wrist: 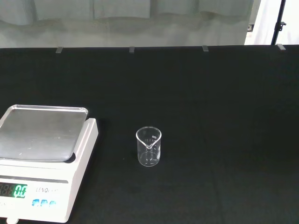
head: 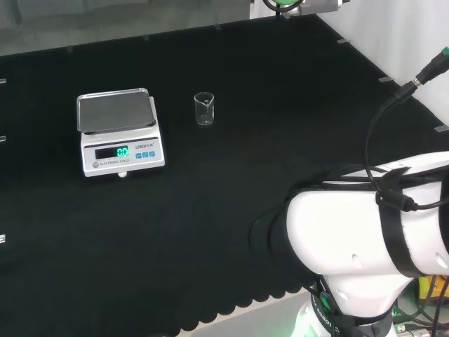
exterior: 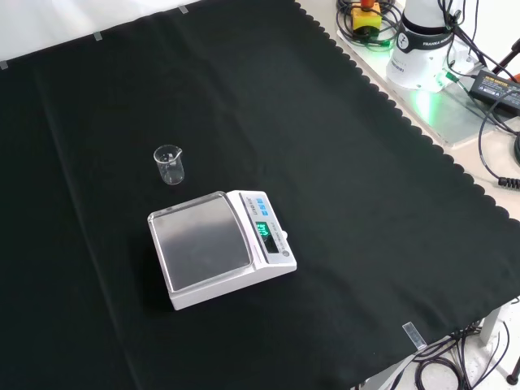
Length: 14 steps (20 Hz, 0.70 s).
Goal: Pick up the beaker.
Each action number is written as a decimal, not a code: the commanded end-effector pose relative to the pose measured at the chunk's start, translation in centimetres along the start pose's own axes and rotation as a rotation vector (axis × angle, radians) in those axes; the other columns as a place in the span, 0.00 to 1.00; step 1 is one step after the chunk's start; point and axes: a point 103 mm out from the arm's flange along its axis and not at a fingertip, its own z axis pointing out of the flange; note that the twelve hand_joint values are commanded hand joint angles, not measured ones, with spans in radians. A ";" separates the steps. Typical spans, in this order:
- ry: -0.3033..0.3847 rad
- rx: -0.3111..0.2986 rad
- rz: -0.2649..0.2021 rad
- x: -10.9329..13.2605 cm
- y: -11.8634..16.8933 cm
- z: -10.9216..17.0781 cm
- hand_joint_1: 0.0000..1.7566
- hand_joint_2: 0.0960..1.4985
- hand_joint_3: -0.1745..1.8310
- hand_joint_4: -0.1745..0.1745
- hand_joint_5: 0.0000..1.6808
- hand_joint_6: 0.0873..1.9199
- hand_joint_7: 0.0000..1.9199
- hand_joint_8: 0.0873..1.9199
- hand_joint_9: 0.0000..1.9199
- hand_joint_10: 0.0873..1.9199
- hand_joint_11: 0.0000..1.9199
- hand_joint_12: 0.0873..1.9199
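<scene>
A large, rounded white arm link was seen in the head view, wrapped by a black strap. Black cables with a green-tipped connector were run along it. In the front view, the white base was lit by a green glow, with cables gathered beside it.

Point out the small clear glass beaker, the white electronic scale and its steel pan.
Small clear glass beaker [wrist: 149, 151], wrist view, on its side wall.
White electronic scale [head: 122, 152], head view, on its front panel beside the display.
Steel pan [exterior: 203, 240], front view, on the bare middle of the pan.
</scene>
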 end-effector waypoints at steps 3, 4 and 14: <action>-0.061 0.000 -0.063 1.4 0.8 0.1 0.10 0.56 0.30 0.30 0.07 0.00 0.00 0.31 0.03 0.43 0.16 0.73; -0.054 -0.002 -0.068 1.6 1.0 0.1 0.10 0.57 0.28 0.30 0.07 0.00 0.00 0.31 0.03 0.44 0.16 0.73; -0.045 0.034 -0.069 1.2 4.9 1.5 0.11 0.59 0.25 0.30 0.11 0.00 0.01 0.33 0.04 0.46 0.16 0.74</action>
